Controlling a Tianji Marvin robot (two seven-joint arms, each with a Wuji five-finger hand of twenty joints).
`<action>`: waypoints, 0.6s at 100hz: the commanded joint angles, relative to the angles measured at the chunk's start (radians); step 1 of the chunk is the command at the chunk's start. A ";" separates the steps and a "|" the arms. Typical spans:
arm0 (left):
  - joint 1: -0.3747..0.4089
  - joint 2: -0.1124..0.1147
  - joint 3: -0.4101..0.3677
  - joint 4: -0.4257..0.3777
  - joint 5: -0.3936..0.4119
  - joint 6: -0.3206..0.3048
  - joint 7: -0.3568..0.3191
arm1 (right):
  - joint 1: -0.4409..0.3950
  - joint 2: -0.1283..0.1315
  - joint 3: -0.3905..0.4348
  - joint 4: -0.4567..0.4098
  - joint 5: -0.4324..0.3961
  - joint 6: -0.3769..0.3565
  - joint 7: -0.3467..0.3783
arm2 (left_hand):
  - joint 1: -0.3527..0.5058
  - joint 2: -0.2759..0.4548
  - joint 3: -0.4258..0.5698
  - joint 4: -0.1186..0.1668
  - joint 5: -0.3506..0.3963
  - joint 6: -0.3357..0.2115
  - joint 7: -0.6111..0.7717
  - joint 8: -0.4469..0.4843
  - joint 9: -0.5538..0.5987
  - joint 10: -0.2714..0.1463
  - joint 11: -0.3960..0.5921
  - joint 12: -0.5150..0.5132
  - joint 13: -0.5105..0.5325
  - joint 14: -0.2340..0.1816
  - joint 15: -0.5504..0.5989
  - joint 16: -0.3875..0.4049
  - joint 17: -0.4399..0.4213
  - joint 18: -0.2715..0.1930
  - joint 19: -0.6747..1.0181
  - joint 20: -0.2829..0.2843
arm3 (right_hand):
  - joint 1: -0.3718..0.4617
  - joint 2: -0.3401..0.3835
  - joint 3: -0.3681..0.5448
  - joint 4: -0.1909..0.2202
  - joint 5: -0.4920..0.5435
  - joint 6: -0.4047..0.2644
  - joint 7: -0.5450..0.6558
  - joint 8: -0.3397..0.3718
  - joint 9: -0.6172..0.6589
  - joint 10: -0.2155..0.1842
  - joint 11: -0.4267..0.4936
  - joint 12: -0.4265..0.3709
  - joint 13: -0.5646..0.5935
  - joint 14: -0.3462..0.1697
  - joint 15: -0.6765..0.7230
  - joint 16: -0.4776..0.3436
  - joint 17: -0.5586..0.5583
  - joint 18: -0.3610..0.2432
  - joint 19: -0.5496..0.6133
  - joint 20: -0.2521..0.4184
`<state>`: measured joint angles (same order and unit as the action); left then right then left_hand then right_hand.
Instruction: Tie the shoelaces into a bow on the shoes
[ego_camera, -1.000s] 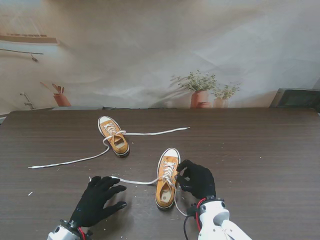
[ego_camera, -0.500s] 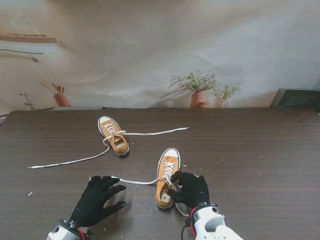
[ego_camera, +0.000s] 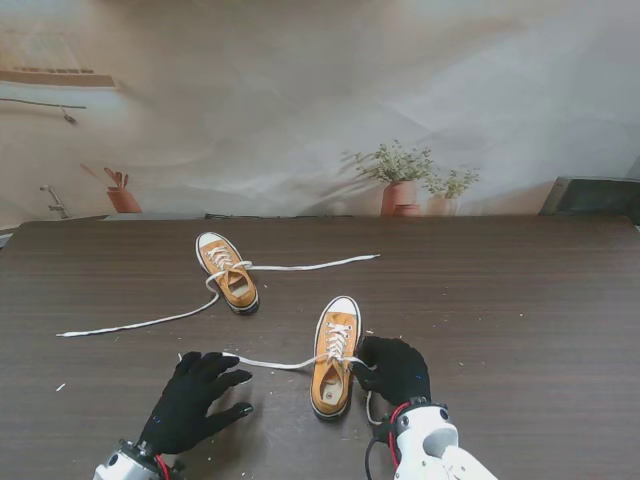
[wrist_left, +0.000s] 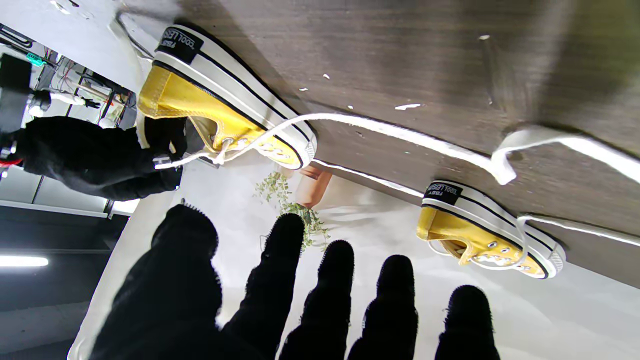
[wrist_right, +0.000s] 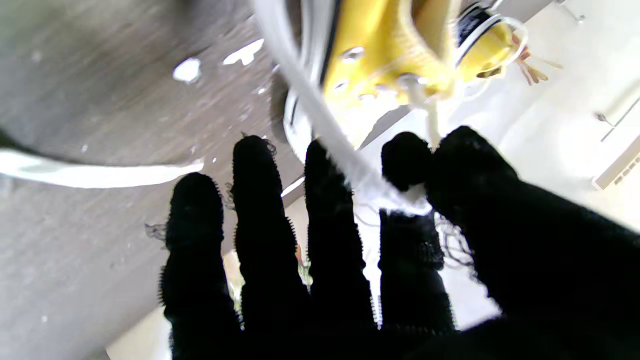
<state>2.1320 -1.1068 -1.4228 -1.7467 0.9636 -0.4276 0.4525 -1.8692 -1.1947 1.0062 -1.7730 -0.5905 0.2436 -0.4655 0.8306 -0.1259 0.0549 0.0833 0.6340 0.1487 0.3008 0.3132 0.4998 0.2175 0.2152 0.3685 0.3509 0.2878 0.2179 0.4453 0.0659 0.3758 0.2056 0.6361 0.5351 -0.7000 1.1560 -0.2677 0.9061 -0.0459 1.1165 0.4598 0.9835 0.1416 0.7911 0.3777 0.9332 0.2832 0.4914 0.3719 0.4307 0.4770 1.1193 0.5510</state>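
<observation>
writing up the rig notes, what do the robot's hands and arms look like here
Both the left hand and right hand are five-fingered and covered in black knit gloves with a fuzzy, nubbly texture. Behind each glove sits a glossy white wrist housing, rounded in shape. Red cable and black cable run along the wrists just behind the gloves. No markings are visible on them.

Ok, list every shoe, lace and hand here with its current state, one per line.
near shoe: upright, laces untied
far shoe: upright, laces untied, spread across the table
near shoe's left lace: lying slack toward left hand
left hand: open, holding nothing
right hand: pinching near shoe's right lace
</observation>
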 joint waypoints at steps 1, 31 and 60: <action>0.004 -0.001 0.003 -0.010 -0.002 -0.001 -0.021 | -0.006 0.000 0.010 -0.028 0.003 0.019 0.050 | 0.028 0.035 0.011 -0.021 0.022 -0.039 0.002 0.016 0.002 -0.010 0.007 0.005 -0.010 0.004 0.008 -0.012 0.000 -0.033 -0.015 -0.011 | 0.028 -0.001 0.033 -0.035 0.022 0.011 0.024 0.035 0.023 0.004 0.014 0.004 0.034 0.007 0.020 0.013 -0.019 0.000 -0.011 -0.016; 0.003 -0.002 0.006 -0.011 -0.009 -0.004 -0.026 | -0.011 -0.032 0.066 -0.089 0.329 0.066 0.121 | 0.028 0.035 0.011 -0.021 0.022 -0.037 0.002 0.016 0.003 -0.009 0.008 0.006 -0.009 0.006 0.009 -0.012 0.001 -0.041 -0.016 -0.014 | 0.071 0.027 0.012 -0.027 -0.015 0.059 0.035 0.081 0.092 0.050 -0.022 -0.026 0.158 0.067 -0.041 -0.014 -0.036 0.008 -0.146 -0.139; 0.003 -0.003 0.006 -0.012 -0.011 -0.006 -0.026 | -0.024 -0.050 0.096 -0.124 0.509 0.077 0.128 | 0.031 0.033 0.012 -0.021 0.027 -0.035 0.002 0.016 0.008 -0.006 0.011 0.007 -0.005 0.005 0.017 -0.011 0.007 -0.066 -0.026 -0.030 | 0.043 0.011 0.036 -0.035 -0.004 0.068 0.049 0.061 0.184 0.048 0.041 0.006 0.359 0.025 0.307 0.050 0.230 0.002 0.058 -0.229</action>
<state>2.1313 -1.1080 -1.4178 -1.7488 0.9511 -0.4301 0.4429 -1.8840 -1.2439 1.0923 -1.8764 -0.0934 0.3160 -0.3616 0.8306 -0.1259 0.0549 0.0832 0.6344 0.1486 0.3010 0.3132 0.5037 0.2175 0.2152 0.3685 0.3509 0.2879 0.2274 0.4453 0.0666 0.3752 0.2056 0.6235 0.5585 -0.6757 1.1572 -0.2678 0.9028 0.0300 1.1308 0.5154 1.1378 0.1861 0.7957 0.3647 1.2422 0.3267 0.6978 0.3990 0.6004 0.4719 1.1140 0.3455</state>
